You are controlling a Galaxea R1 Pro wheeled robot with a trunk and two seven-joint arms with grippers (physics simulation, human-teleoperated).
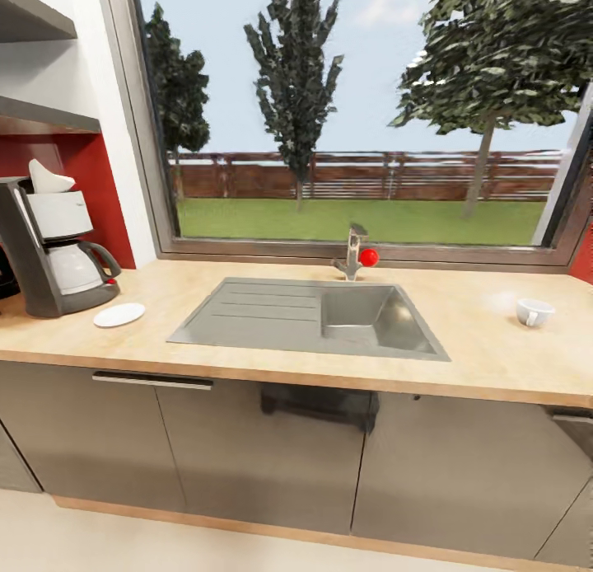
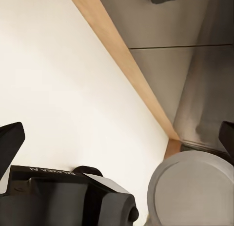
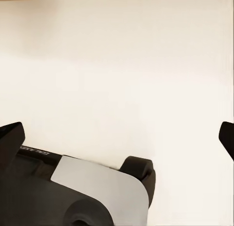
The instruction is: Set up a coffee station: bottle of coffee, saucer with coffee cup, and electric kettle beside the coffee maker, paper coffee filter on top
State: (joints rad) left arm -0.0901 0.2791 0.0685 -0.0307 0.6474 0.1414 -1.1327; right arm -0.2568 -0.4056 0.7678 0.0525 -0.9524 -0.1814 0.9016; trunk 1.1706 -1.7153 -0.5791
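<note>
The coffee maker (image 1: 51, 255) stands at the far left of the kitchen countertop (image 1: 486, 349), and the paper coffee filter (image 1: 48, 179) lies on top of it. Just right of the machine's base lies the white saucer (image 1: 119, 314), with nothing on it. Far to the right, past the sink, the coffee cup (image 1: 534, 311) rests on the worktop. The bottle of coffee and the electric kettle are out of view. My left gripper (image 2: 117, 143) hangs open over the pale floor by the cabinet plinth, holding nothing. Open as well, my right gripper (image 3: 117, 138) faces bare floor.
A steel sink (image 1: 272, 312) with a faucet (image 1: 354, 255) is set into the middle of the counter under a wide window. Two grey wall shelves (image 1: 41, 114) hang at the upper left. Grey cabinet fronts (image 1: 247, 457) run below. A dark object (image 1: 5, 275) sits behind the coffee maker.
</note>
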